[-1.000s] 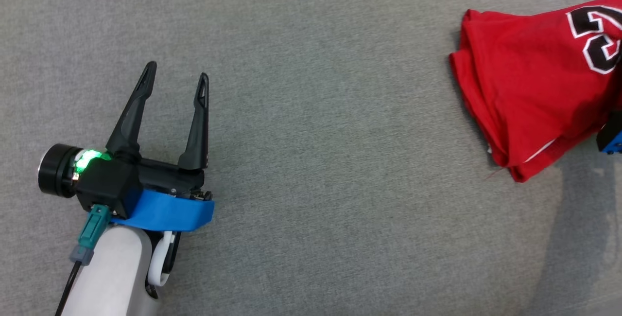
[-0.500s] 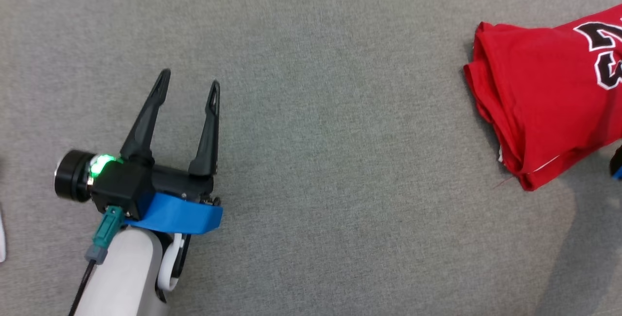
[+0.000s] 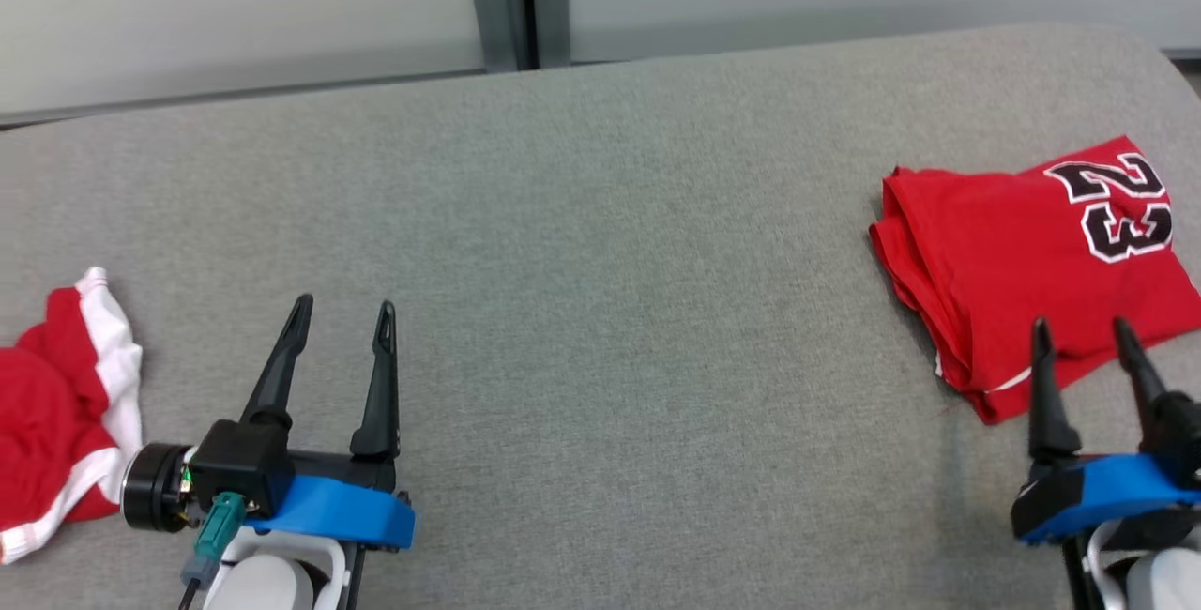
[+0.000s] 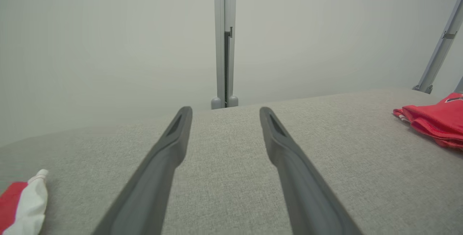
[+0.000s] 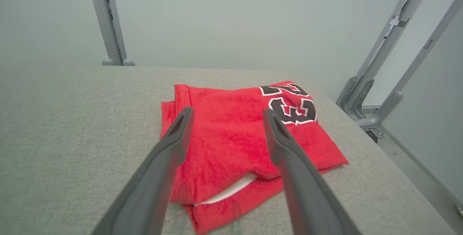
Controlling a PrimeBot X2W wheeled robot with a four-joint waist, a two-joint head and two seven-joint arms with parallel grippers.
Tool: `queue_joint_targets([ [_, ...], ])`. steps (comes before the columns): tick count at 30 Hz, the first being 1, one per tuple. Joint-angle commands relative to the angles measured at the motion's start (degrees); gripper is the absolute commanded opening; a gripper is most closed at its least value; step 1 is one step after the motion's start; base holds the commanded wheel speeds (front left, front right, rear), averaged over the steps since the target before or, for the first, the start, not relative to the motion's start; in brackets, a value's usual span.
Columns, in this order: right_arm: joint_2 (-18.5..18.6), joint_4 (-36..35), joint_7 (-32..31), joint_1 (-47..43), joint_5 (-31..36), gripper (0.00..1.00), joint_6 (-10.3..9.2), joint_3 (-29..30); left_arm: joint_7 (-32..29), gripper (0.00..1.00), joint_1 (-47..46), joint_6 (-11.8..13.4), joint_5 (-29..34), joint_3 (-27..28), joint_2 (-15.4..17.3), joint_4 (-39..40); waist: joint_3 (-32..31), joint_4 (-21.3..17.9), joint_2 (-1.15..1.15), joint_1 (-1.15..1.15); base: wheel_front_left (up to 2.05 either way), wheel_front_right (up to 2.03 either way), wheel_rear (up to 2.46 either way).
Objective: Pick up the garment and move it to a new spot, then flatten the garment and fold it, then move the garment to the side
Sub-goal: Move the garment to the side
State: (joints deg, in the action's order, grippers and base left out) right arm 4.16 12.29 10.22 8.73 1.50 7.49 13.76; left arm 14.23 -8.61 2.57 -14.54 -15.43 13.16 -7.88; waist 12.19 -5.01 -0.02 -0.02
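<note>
Broadly: wide grey fabric-covered table (image 3: 619,216), rounded at far right corner. Pale wall panels (image 3: 235,9) behind far edge. Folded red jersey (image 3: 1023,253) lying flat near right edge, black-and-white "23" facing up on its far right part, white trim peeking from near fold. Crumpled red-and-white garment (image 3: 56,404) at left edge. Left gripper (image 3: 343,307) near front left, fingers spread wide, empty, apart from both garments. Right gripper (image 3: 1079,327) at front right, fingers likewise spread, empty, tips just at jersey's near edge. Two grey posts (image 3: 519,0) beyond far edge, about midway.
</note>
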Motion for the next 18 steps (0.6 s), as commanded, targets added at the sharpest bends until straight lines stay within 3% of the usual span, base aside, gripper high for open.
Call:
queue_joint_targets([
  [1,-0.5,-2.0,-0.9,-1.9,-1.1,1.00,0.00,-1.5,0.2,1.00,0.9,0.4,-0.5,0.4,0.0,-0.5,-1.0,0.3,0.02,0.02,0.00,0.00,0.00],
  [7,-1.1,-9.3,-4.4,-7.3,-4.3,1.00,0.00,-6.8,0.4,1.00,3.7,1.3,-1.6,1.2,0.0,-2.2,-4.5,3.4,0.02,0.02,0.00,0.00,0.00],
  [18,-1.3,-13.2,-7.6,-12.8,-5.8,1.00,0.00,-8.3,0.4,1.00,8.9,2.2,-2.5,1.2,0.3,-3.3,-9.8,4.8,0.02,0.02,0.00,0.00,0.00],
])
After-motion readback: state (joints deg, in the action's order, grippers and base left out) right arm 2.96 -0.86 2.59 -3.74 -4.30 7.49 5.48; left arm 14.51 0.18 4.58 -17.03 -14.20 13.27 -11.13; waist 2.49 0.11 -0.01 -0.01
